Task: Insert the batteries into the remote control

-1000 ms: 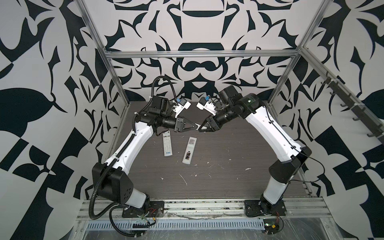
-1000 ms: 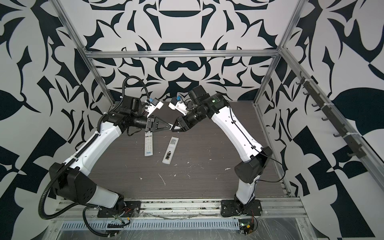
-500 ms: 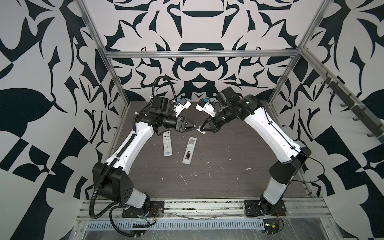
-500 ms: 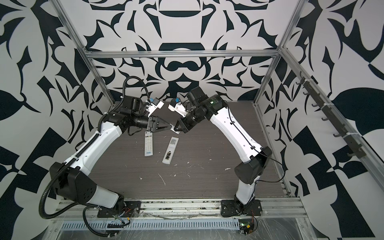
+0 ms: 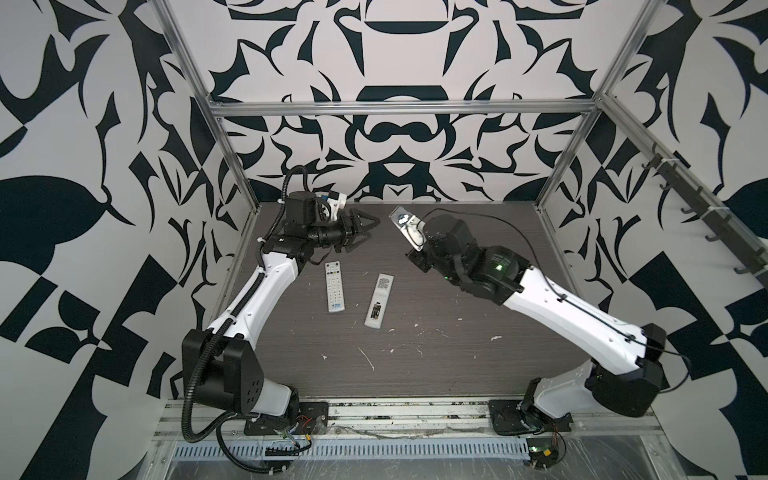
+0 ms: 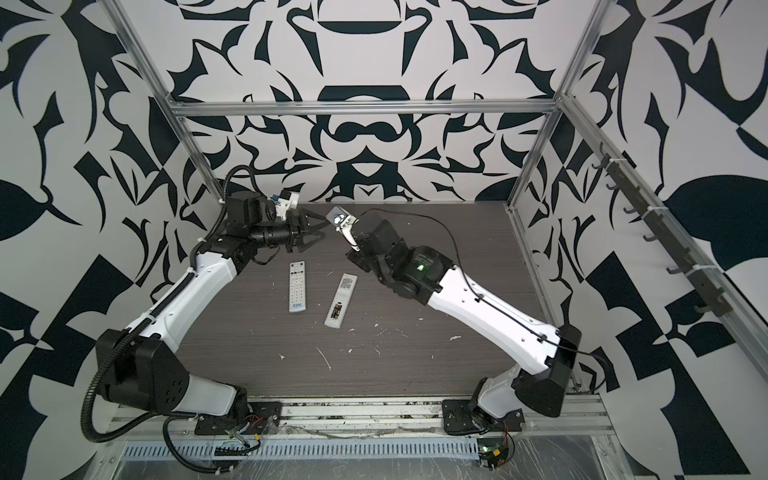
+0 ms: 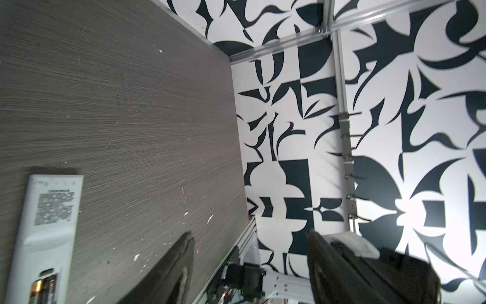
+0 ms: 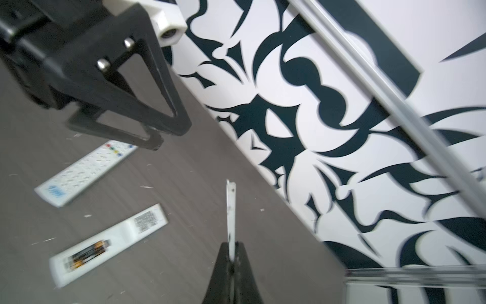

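Closing the bay looks like the step in hand. The right end effector (image 8: 231,248) is clamped on a thin white cover (image 8: 231,210), held edge-on above the worktop (image 5: 457,374), beyond the back-up remote (image 5: 379,300). Two batteries (image 8: 89,252) lie side by side in its open near end. The left end effector (image 5: 373,228) hangs apart and empty, beyond the button-up remote (image 5: 335,286). Turn the cover flat, line it up with the bay, then slide it lengthwise; the left could steady the body.
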Motion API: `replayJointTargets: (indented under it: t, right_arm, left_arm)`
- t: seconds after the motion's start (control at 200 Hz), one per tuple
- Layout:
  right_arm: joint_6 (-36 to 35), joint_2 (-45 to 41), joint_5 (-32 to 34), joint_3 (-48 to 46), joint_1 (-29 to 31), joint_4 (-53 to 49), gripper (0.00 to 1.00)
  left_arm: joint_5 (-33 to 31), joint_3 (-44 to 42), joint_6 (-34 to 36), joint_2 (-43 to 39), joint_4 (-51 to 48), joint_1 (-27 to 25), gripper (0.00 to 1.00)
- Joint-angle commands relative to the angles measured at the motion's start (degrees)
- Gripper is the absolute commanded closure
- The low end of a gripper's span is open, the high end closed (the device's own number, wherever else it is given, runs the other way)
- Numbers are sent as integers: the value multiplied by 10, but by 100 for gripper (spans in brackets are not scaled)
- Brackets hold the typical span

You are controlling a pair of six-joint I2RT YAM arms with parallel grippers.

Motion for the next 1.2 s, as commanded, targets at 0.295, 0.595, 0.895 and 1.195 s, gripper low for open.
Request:
replayJointTargets:
  t: [0.295,0.595,0.895,1.195]
  right_arm:
    - [126,81,223,-104,-4,-70,100]
    - [376,169,135,-155,-18,-216,100]
    - [467,250,80,-157,-37,-225,100]
    - [493,311,58,-138,-42,-237,100]
  left_arm:
    - [-79,-25,42,-61,-140,109,34]
    - [-93,-60,65,-84,-126,109,34]
    - [-107,-76,107,-117,-151,110,34]
    - [-115,-91,115,-131,-156,109,34]
